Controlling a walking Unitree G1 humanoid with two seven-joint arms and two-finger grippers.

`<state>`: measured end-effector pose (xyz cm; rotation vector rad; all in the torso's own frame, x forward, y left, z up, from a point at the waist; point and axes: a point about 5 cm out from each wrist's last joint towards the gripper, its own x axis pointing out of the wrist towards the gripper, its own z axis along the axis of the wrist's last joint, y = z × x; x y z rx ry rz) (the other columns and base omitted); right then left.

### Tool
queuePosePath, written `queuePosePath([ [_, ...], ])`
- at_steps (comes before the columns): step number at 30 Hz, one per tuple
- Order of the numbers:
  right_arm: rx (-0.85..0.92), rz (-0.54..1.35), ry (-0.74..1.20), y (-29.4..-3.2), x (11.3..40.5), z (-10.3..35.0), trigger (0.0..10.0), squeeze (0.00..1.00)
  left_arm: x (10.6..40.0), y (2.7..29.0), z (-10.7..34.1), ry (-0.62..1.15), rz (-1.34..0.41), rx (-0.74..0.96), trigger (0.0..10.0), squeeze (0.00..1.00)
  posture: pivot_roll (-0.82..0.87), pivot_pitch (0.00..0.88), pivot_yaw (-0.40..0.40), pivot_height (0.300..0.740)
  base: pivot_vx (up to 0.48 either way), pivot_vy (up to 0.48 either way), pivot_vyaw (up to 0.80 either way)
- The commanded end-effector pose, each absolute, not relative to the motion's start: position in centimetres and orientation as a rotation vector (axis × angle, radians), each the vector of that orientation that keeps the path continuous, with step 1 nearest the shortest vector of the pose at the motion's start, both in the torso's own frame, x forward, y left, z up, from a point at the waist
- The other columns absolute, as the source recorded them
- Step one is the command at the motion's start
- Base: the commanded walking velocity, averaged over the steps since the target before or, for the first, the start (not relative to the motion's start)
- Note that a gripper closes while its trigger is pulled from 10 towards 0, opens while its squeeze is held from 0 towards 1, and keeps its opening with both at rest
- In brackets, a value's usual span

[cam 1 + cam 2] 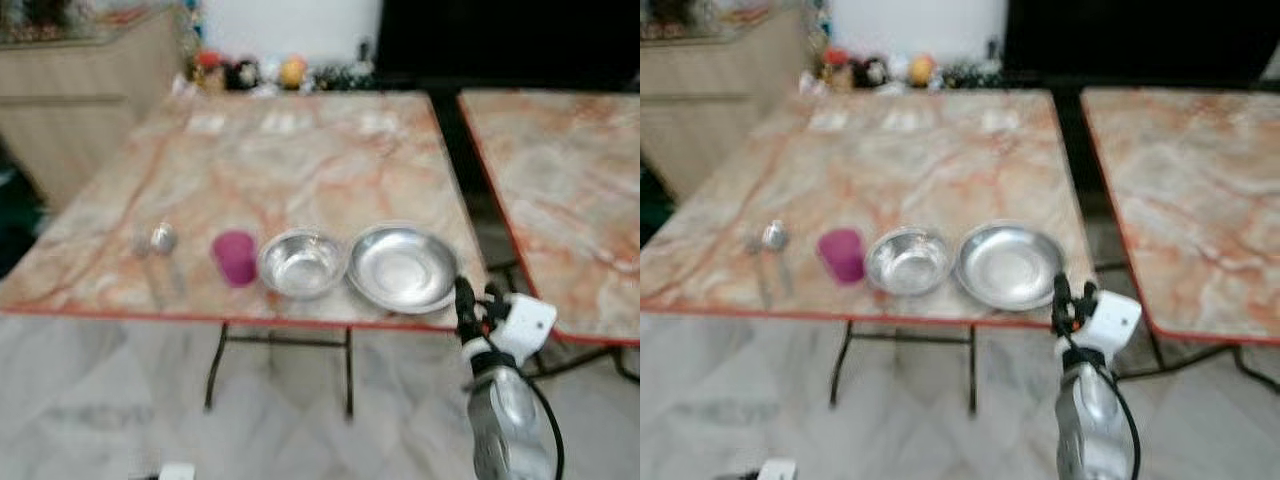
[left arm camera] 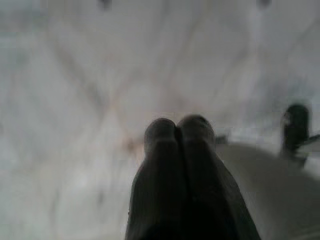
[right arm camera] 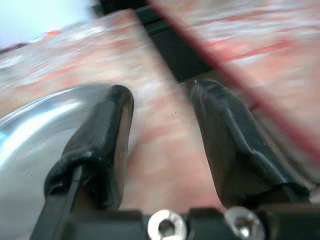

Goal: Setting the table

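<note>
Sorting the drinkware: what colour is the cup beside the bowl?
The cup is magenta-purple, clearest in the left eye view.

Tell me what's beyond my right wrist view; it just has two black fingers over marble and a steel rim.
Observer: That rim is a steel plate at the table's near right corner; the right tool hovers open just off that edge.
Operator: Name what's beside the plate.
Observer: A steel bowl on its left, then a purple cup, then a spoon.
Operator: Report the left tool.
Observer: The left tool hangs shut above the pale floor.
</note>
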<state>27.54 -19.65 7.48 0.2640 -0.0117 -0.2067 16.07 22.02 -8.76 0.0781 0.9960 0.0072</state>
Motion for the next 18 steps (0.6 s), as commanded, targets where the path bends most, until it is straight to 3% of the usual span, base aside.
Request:
queuePosePath([
  [1,0.278,-0.217,-0.027,-19.6,27.7,7.9,10.0,0.00,15.4,22.2,-9.0,1.013,0.002,0.090,10.0,0.00,0.02,0.000,0.007,0.740,0.000,0.000,0.00],
  [18,0.421,-0.233,-0.002,-19.2,25.8,8.9,10.0,0.00,15.2,22.6,-9.0,1.013,0.013,0.089,10.0,0.00,0.02,0.000,-0.001,0.740,0.000,0.000,0.00],
])
